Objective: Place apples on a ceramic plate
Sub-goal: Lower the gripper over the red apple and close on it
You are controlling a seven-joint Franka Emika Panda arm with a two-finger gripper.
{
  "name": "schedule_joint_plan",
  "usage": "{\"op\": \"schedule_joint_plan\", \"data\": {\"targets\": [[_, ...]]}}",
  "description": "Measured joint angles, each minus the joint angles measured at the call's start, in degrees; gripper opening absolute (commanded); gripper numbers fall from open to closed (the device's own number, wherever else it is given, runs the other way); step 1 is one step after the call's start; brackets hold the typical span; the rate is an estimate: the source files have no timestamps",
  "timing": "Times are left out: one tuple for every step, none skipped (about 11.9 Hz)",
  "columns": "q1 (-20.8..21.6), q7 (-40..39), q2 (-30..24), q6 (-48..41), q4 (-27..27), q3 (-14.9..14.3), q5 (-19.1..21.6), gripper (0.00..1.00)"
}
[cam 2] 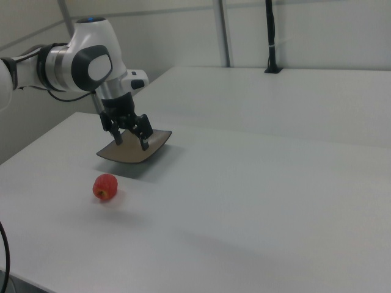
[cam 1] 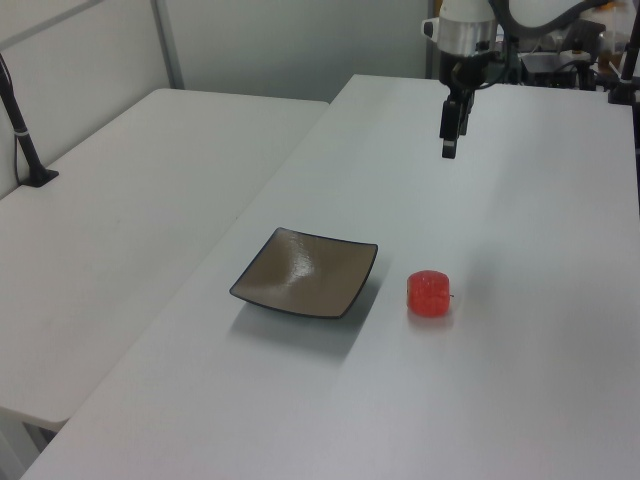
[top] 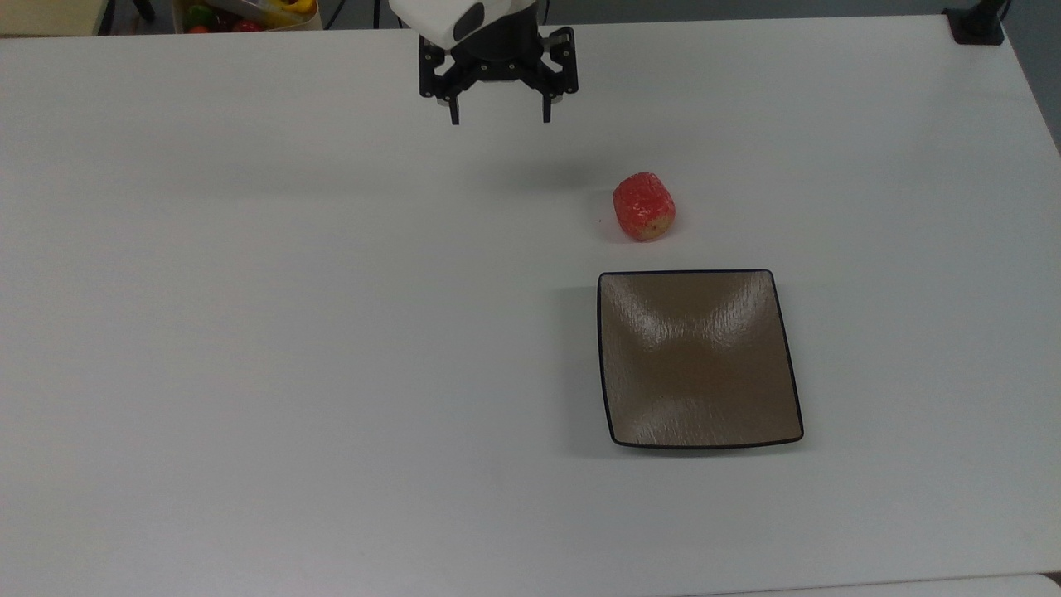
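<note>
The apple [top: 644,206] lay on the white table [top: 290,332], just beyond the ceramic plate [top: 698,358] at its 11 o'clock in the top view, not touching it. The gripper [top: 500,118] hovered wide open and empty at the apple's 10 o'clock, well apart.

A white tabletop [top: 290,332] fills the scene; beyond its far edge in the top view sits a box of colourful items [top: 249,12].
</note>
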Motion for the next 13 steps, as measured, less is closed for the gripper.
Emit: {"op": "schedule_joint_plan", "data": {"targets": [[0.0, 0.0, 0.4, 0.6, -0.4, 0.8, 0.0, 1.0], [0.0, 0.0, 0.9, 0.8, -0.8, 2.0, 0.1, 1.0], [0.1, 0.0, 1.3, 0.9, -1.1, 3.4, 0.1, 1.0], [0.4, 0.0, 2.1, 0.9, -1.2, 5.0, 0.1, 1.0], [1.4, 0.0, 2.9, 1.3, -1.3, 5.9, 0.2, 1.0], [3.0, 0.8, 4.2, 3.3, -1.3, 6.4, 0.2, 1.0], [4.4, 2.0, 5.6, 5.6, -1.4, 6.5, 0.2, 1.0], [5.7, 3.1, 7.5, 7.1, -1.4, 6.5, 0.2, 1.0], [6.8, 3.5, 9.3, 8.3, -1.5, 6.6, 0.1, 1.0], [7.8, 4.4, 11.3, 9.6, -1.5, 6.6, -0.4, 1.0], [8.5, 5.6, 12.9, 10.6, -1.4, 6.6, -1.5, 1.0], [9.2, 6.7, 14.3, 11.3, -1.4, 6.6, -2.6, 1.0], [9.7, 7.4, 15.4, 11.6, -1.3, 6.6, -3.5, 1.0]]}}
